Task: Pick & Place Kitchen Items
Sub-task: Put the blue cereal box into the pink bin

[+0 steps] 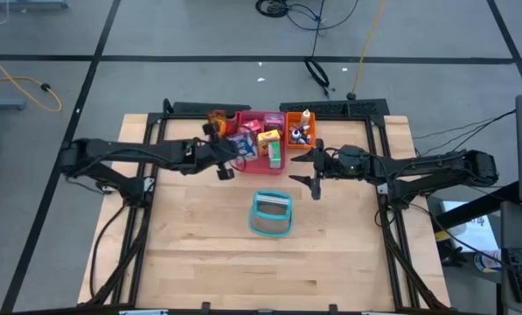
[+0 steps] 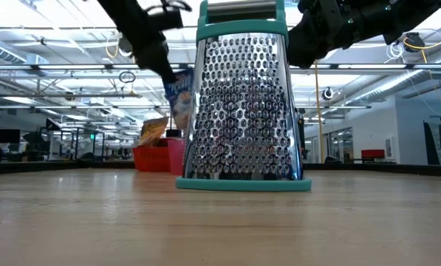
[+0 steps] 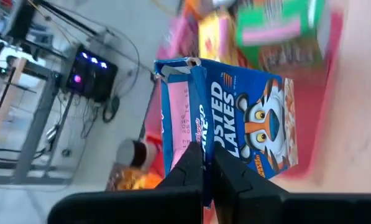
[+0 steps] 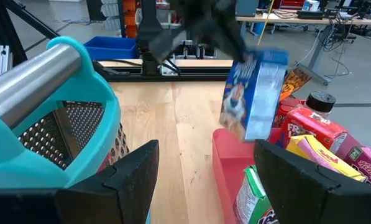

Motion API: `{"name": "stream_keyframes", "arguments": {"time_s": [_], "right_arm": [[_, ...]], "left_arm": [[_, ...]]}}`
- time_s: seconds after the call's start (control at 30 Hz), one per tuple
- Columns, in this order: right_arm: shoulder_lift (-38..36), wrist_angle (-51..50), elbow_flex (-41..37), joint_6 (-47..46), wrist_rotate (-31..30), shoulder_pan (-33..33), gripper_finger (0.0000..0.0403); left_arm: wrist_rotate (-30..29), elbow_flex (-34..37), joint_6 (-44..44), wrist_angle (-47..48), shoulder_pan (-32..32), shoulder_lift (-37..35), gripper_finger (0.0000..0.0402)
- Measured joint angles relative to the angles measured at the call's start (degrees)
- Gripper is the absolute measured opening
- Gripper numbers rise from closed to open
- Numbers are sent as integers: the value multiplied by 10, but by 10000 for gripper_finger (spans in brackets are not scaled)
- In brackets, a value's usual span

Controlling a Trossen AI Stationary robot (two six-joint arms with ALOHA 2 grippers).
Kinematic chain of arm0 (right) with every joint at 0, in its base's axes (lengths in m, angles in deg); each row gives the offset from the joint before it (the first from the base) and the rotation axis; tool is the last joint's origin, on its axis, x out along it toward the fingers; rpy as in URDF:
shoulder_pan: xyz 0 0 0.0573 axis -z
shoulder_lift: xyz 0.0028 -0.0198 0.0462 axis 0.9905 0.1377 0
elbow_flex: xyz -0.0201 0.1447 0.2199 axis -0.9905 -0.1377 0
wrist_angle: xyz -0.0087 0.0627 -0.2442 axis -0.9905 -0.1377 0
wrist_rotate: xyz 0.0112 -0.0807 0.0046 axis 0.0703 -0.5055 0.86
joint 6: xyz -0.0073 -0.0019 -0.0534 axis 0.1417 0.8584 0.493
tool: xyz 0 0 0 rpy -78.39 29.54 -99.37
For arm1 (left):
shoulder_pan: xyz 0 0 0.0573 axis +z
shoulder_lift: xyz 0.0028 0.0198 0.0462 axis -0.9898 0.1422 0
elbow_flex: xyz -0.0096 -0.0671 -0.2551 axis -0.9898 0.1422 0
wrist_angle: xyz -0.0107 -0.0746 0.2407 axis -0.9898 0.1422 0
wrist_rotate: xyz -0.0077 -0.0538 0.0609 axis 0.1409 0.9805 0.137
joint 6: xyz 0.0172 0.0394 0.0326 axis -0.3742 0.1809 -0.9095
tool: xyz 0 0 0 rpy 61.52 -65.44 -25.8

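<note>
The left end effector is clenched on the blue cereal carton, lifted above the red tray, while the right end effector hovers released beside the grater.

High view: overhead, straight down, whole table and both arms. Low view: table-top height, level, very close behind the grater, facing the room. Left wrist view: close on the cereal box. Right wrist view: faces across the table; shares grater and box.
</note>
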Motion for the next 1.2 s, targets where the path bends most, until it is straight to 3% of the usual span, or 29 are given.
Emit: {"name": "stream_keyframes", "arguments": {"time_s": [0.37,0.73,1.2], "right_arm": [[0,-6,-1,0,0,0,254],[0,108,-60,0,0,0,254],[0,113,-61,0,0,0,254]], "left_arm": [[-16,1,-87,-77,1,75,0],[-30,1,-112,-64,0,117,4],[-9,2,-75,-47,0,118,72]]}}
